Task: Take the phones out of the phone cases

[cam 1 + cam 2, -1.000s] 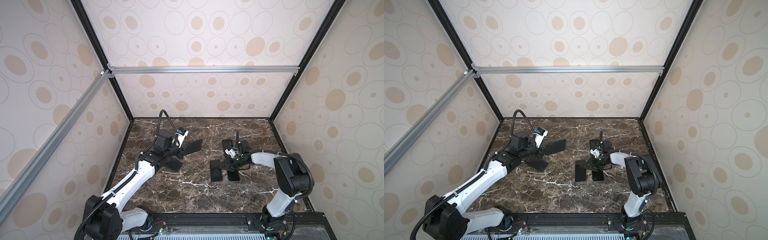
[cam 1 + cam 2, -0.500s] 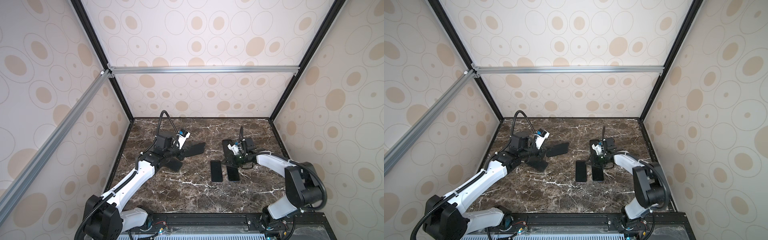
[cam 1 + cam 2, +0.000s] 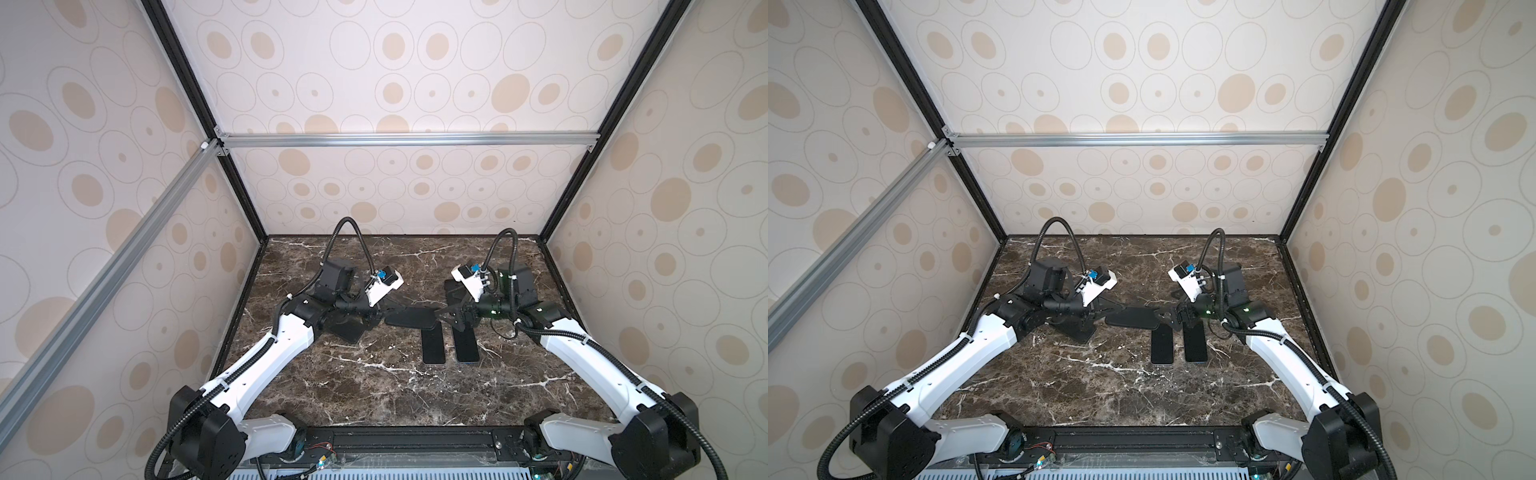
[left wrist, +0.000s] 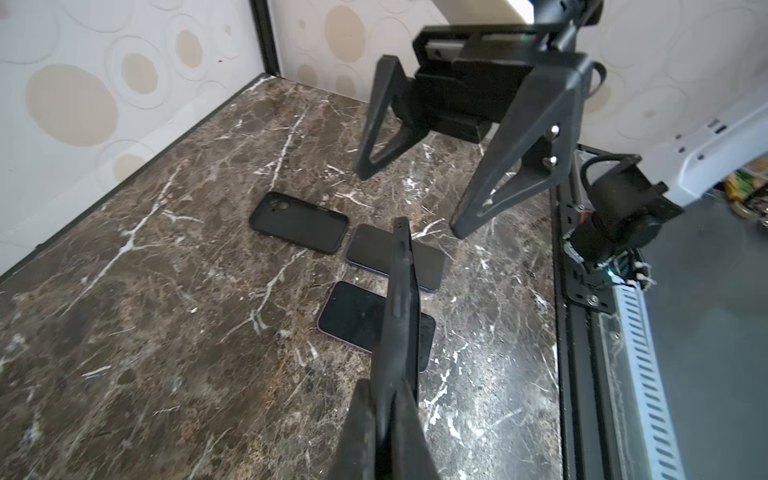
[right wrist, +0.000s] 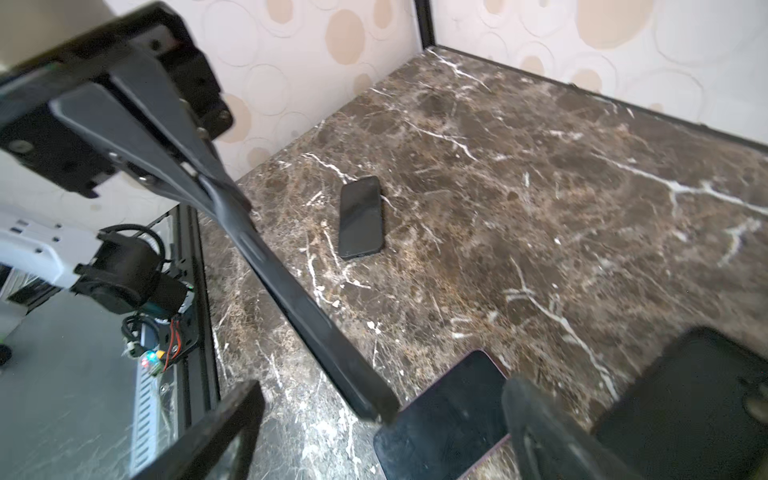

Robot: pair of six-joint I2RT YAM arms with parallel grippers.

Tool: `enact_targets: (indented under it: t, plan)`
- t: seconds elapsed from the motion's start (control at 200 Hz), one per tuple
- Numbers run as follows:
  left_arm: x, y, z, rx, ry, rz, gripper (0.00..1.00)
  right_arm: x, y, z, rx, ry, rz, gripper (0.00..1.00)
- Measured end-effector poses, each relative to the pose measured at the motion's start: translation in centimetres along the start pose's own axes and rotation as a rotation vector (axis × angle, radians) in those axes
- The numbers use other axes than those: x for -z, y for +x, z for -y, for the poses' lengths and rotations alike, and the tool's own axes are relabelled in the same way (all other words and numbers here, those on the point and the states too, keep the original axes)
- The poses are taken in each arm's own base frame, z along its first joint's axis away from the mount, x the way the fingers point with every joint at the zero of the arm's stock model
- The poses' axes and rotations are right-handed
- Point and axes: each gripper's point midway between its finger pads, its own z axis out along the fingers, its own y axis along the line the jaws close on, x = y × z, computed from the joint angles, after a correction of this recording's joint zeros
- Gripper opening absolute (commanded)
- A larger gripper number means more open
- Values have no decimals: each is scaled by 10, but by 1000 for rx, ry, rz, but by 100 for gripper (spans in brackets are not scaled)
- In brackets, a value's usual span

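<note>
Cases: 2 – held case (image 4: 401,299) pinched by left fingers (image 4: 359,436) above counter (image 4: 166,291), empty case (image 4: 298,222) laid flat | Phones: 3, laid bare on counter – phone A (image 3: 433,347) beside phone B (image 3: 466,345), phone C (image 5: 360,216) apart | right fingers (image 4: 540,112) spread

Aluminium frame (image 3: 407,139) and patterned panels (image 3: 395,62) mark a lab.

Phones (image 3: 433,347) and raised case (image 3: 409,319) crowd mid-table; near marble (image 3: 374,399) lies free.
</note>
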Motion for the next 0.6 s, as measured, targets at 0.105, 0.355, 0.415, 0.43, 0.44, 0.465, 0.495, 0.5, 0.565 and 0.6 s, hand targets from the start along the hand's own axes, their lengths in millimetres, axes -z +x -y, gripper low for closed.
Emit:
enact_targets:
  t: [0.105, 0.355, 0.415, 0.43, 0.44, 0.465, 0.495, 0.5, 0.565, 0.6]
  plan:
    - [-4, 2, 9, -22, 49, -11, 0, 0, -17, -25, 97, -93, 1, 83]
    - [-5, 1, 23, -52, 115, -14, 0, -13, -10, -46, 147, -217, -83, 58]
    - [-5, 0, 24, -58, 121, -11, 0, -16, -4, -46, 139, -234, -109, 58]
    - [-5, 0, 24, -60, 122, -10, 0, -17, -3, -46, 136, -237, -115, 58]
    - [-5, 0, 24, -60, 123, -10, 0, -17, -2, -46, 136, -238, -118, 58]
    - [-5, 1, 24, -61, 124, -11, 0, -18, 0, -46, 132, -243, -127, 57]
    - [-5, 1, 25, -61, 126, -11, 0, -19, 2, -47, 132, -250, -133, 55]
    - [-5, 1, 25, -61, 127, -11, 0, -19, 2, -47, 132, -250, -134, 55]
    - [-4, 1, 26, -61, 131, -11, 0, -20, 5, -51, 132, -264, -148, 50]
    - [-5, 1, 26, -62, 133, -10, 0, -20, 7, -53, 133, -271, -155, 47]
